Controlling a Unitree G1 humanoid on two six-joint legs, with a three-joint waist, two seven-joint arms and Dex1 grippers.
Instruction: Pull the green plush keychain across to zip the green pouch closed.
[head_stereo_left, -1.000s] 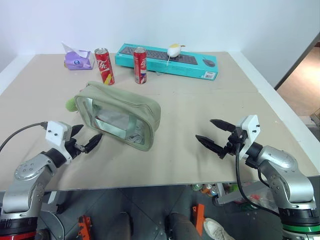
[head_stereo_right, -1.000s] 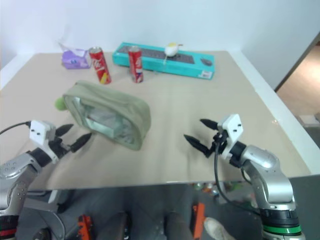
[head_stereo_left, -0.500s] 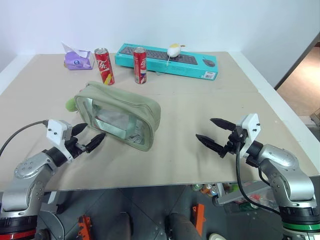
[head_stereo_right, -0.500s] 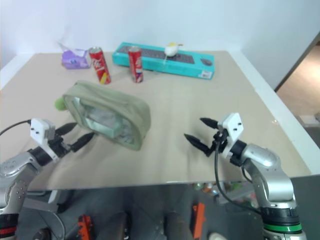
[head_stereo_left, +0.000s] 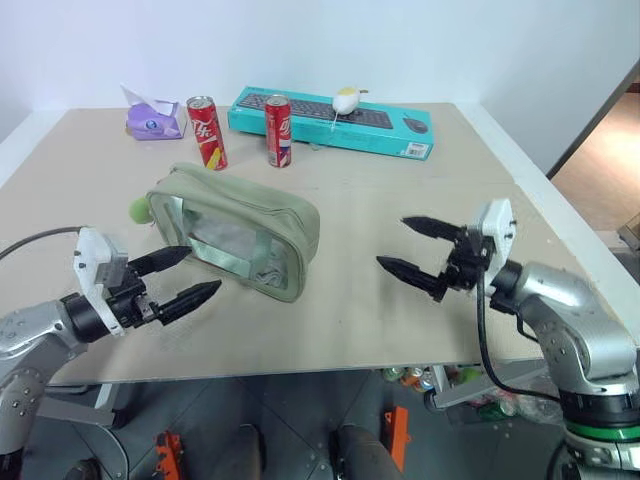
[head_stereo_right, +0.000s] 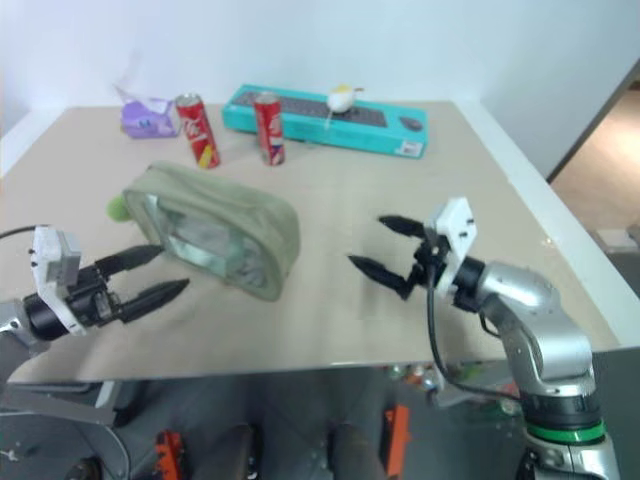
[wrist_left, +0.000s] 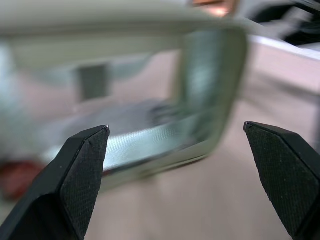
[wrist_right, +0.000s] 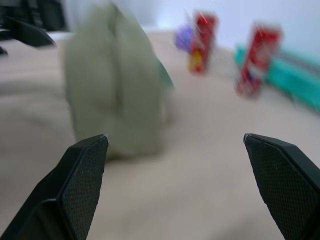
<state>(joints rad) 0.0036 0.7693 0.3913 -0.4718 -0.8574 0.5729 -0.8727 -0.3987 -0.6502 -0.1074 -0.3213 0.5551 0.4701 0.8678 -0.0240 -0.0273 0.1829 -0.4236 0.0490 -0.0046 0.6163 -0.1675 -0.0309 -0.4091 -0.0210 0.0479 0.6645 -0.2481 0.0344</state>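
Both grippers, left (head_stereo_left: 180, 276) and right (head_stereo_left: 415, 260), have risen, fingers spread wide, holding nothing. One pouch (head_stereo_left: 235, 228), one keychain (head_stereo_left: 140, 209), two cans (head_stereo_left: 243, 131).

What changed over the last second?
Both open hands lifted off the table: the left hand rose and pulled back from the pouch, the right hand rose and swung toward it. Nothing gripped. Pouch, keychain and cans unmoved.

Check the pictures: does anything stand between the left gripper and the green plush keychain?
Nothing visible does. The left gripper hangs open near the green pouch; the green plush keychain sits at the pouch's far left end, with bare table between.
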